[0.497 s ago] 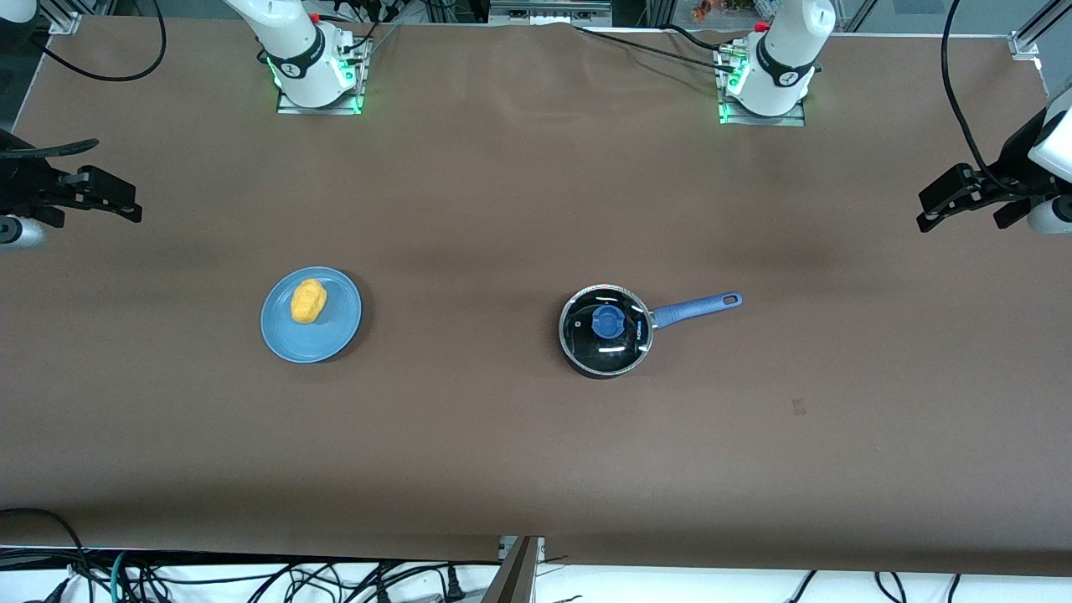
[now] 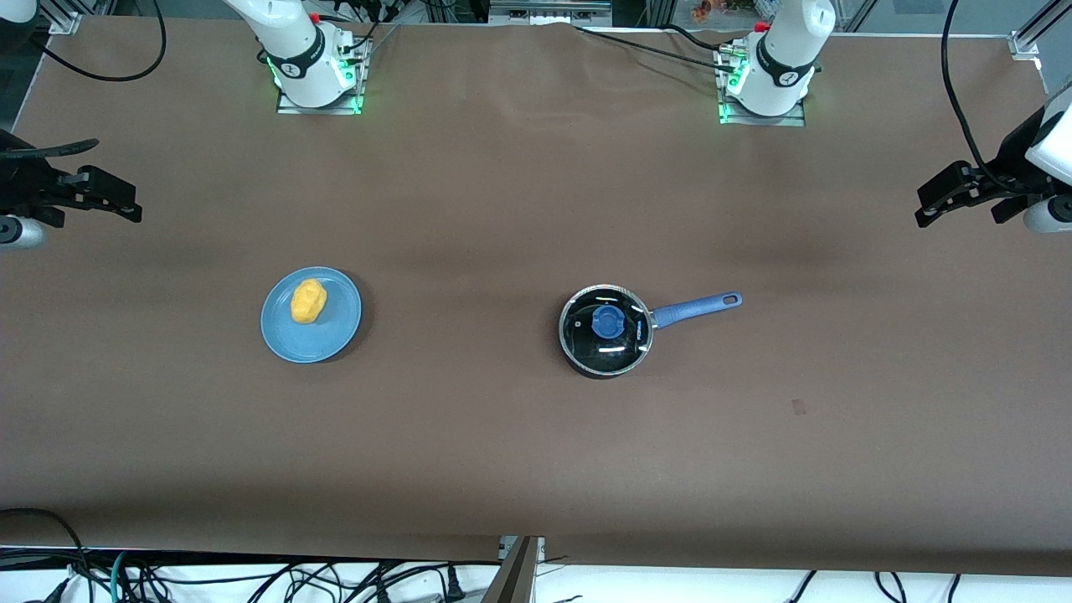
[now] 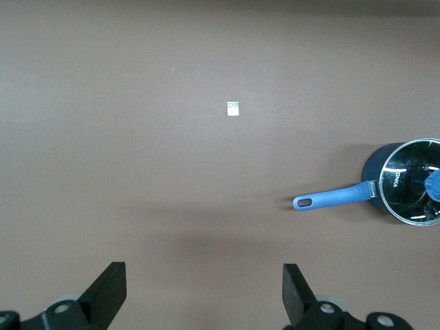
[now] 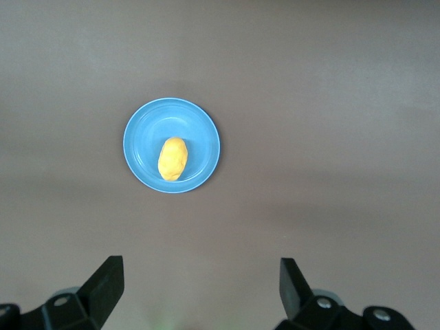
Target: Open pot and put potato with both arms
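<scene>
The black pot stands mid-table with its glass lid and blue knob on it and its blue handle toward the left arm's end; it also shows in the left wrist view. The yellow potato lies on a blue plate, also in the right wrist view. My left gripper is open and empty, high over the left arm's end of the table. My right gripper is open and empty, high over the right arm's end.
A small white tag lies on the brown table in the left wrist view. Cables hang below the table's edge nearest the front camera. The arm bases stand along the table's edge farthest from the front camera.
The left gripper has shifted slightly up in the front view. The right arm, pot and potato have not moved.
</scene>
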You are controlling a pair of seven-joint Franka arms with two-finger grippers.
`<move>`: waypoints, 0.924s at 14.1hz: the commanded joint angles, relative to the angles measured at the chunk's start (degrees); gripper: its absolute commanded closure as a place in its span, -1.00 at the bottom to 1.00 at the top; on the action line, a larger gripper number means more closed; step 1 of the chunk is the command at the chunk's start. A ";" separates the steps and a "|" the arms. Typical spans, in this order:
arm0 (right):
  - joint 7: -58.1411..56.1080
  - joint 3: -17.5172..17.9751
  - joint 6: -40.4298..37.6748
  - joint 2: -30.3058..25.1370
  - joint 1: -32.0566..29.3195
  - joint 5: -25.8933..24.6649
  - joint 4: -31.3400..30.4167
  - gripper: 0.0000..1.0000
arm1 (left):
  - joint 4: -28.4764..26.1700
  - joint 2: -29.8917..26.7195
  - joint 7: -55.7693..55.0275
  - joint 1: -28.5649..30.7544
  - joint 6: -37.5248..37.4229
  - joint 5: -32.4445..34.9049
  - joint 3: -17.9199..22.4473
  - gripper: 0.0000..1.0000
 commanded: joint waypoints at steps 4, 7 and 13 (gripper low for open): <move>-0.90 0.29 -0.26 0.57 -0.47 -0.05 1.30 -0.99 | 1.62 0.54 1.11 2.26 -1.36 -0.39 0.71 -1.00; -0.90 0.29 -0.26 0.57 -0.56 -0.05 1.30 -0.99 | 1.54 1.67 0.67 4.19 -1.45 -0.39 0.71 -1.00; -0.99 0.29 -0.26 0.57 -0.56 -0.05 1.30 -0.99 | 1.45 1.60 0.67 5.87 -4.96 -0.74 -0.61 -1.00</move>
